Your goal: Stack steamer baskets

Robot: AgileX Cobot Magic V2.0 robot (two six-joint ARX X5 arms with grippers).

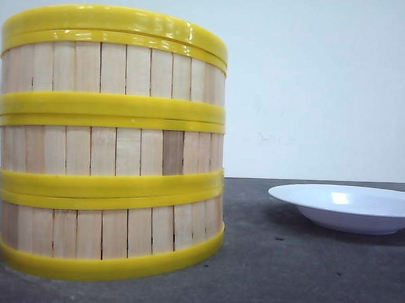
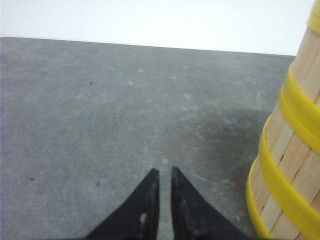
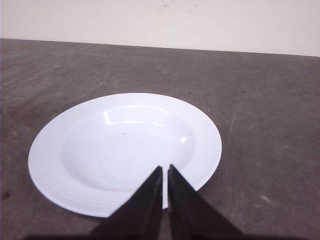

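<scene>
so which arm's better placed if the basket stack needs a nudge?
Left, probably. The left tool, shut and empty, has the steamer baskets right beside it. The right tool, also shut, sits over the white plate, away from the stack.

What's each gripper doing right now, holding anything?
Left gripper: closed, empty, beside the steamer baskets.
Right gripper: closed, empty, in front of the white plate.

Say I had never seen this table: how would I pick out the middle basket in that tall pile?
Start at the dark grey table and find the tall stack of three round baskets with pale wooden slats and yellow plastic rims, left of the shallow white plate. The middle basket sits between the other two. It alone has one noticeably darker brown slat in its wall.
</scene>
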